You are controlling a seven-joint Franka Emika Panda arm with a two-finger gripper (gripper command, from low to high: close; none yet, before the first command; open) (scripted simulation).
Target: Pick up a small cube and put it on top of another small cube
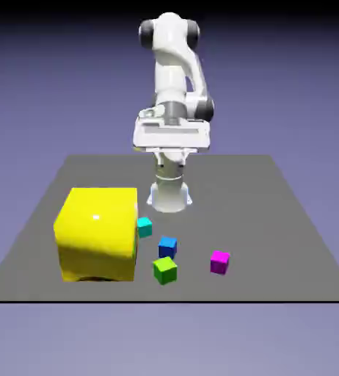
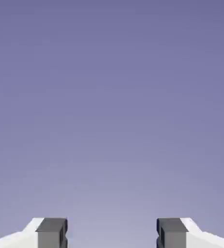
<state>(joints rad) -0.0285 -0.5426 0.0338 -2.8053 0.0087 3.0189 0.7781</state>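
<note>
1. Gripper (image 2: 112,233) spread, nothing pinched, presumably because picking hasn't begun.
2. Blue cube (image 1: 167,247), the one to lift, sits on the surface (image 1: 253,213); green cube (image 1: 165,270) crowds its six o'clock in the exterior view, so fingers may need careful angling.
3. Magenta cube (image 1: 219,263), toward its four o'clock, stands well apart, leaving stacking room.

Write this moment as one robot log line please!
end effector: open, empty | blue cube: on table | magenta cube: on table

Glossy yellow cube (image 1: 99,235); tabletop (image 1: 231,198) matt, apparently.
</note>
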